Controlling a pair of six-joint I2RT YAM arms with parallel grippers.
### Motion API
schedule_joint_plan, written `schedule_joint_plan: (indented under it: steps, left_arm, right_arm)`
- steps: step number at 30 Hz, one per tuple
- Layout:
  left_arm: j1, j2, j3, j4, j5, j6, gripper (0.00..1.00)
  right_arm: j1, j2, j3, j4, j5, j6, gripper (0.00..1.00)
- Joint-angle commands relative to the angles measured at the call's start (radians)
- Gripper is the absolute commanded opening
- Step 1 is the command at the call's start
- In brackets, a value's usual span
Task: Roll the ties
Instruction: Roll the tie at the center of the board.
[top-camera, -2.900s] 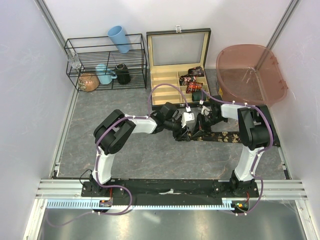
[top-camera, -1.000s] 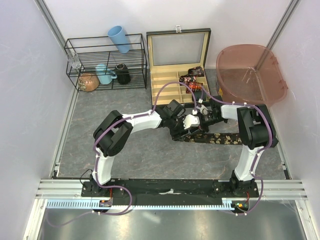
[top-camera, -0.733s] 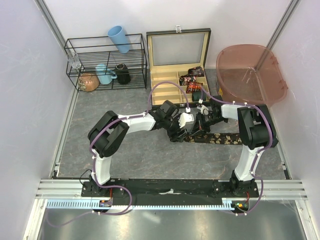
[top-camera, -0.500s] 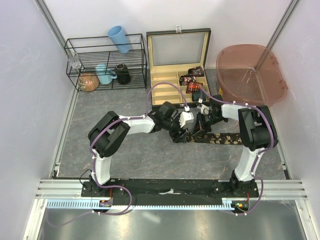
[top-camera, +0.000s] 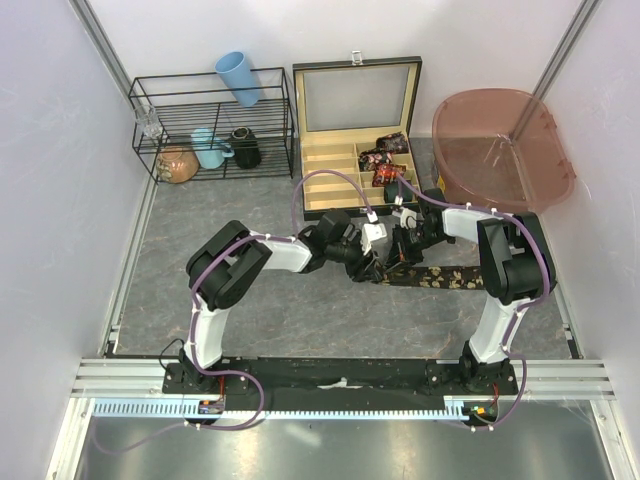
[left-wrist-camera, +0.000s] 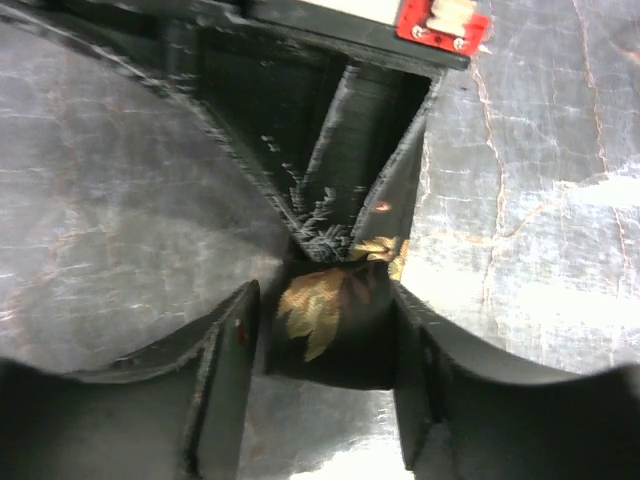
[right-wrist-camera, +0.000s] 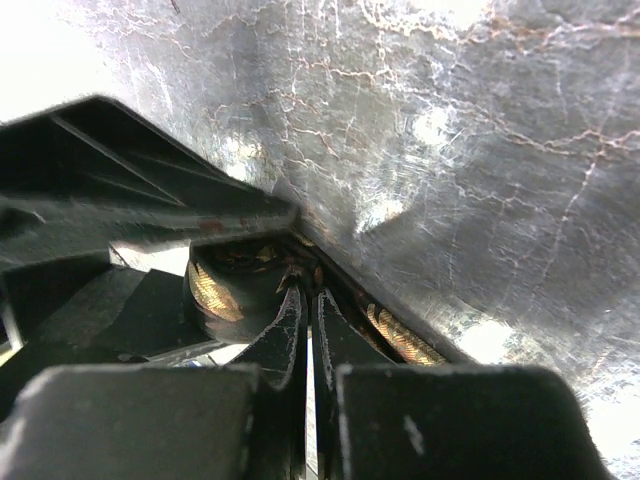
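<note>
At mid-table, the left gripper clasps both sides of the coiled end of a dark fabric necktie with gold leaf print; the right gripper is pinched closed, tips at that coil. The uncoiled strip trails right. Beyond, rolled ties sit in an open wooden compartment box

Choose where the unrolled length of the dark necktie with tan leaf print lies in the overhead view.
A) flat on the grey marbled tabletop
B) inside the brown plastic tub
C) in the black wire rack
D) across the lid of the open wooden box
A: the dark necktie with tan leaf print runs as a flat strip over the grey marbled tabletop.
</note>
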Motion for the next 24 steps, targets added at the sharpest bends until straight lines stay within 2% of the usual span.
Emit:
schedule_joint_plan:
  steps: [1,5,10,12,13,17,20,24]
  left_arm:
    - [-0.011,0.003,0.003,-0.020,0.014,0.029,0.50]
    - [-0.011,-0.050,-0.065,-0.105,-0.004,0.118,0.32]
    - [-0.011,-0.093,-0.132,-0.157,-0.082,0.146,0.20]
    - [-0.011,-0.095,-0.148,-0.157,-0.098,0.135,0.14]
    - [-0.011,-0.092,-0.148,-0.162,-0.112,0.132,0.11]
    - [-0.011,-0.078,-0.146,-0.163,-0.147,0.112,0.04]
    - [-0.009,-0.070,-0.137,-0.163,-0.147,0.109,0.02]
    - [-0.009,-0.060,-0.116,-0.183,-0.139,0.121,0.02]
  right_arm:
    - [0.009,0.053,0.010,-0.006,0.171,-0.078,0.00]
    - [0.029,0.087,0.055,0.011,0.161,-0.078,0.00]
    - [0.063,0.130,0.154,0.001,0.141,-0.066,0.00]
    - [0.056,0.129,0.190,-0.035,0.137,-0.084,0.03]
    - [0.050,0.116,0.217,-0.079,0.132,-0.090,0.11]
    - [-0.008,0.046,0.242,-0.191,0.086,-0.091,0.29]
    - [-0.026,-0.014,0.214,-0.265,0.048,-0.120,0.30]
    - [-0.025,-0.055,0.110,-0.268,0.013,-0.101,0.30]
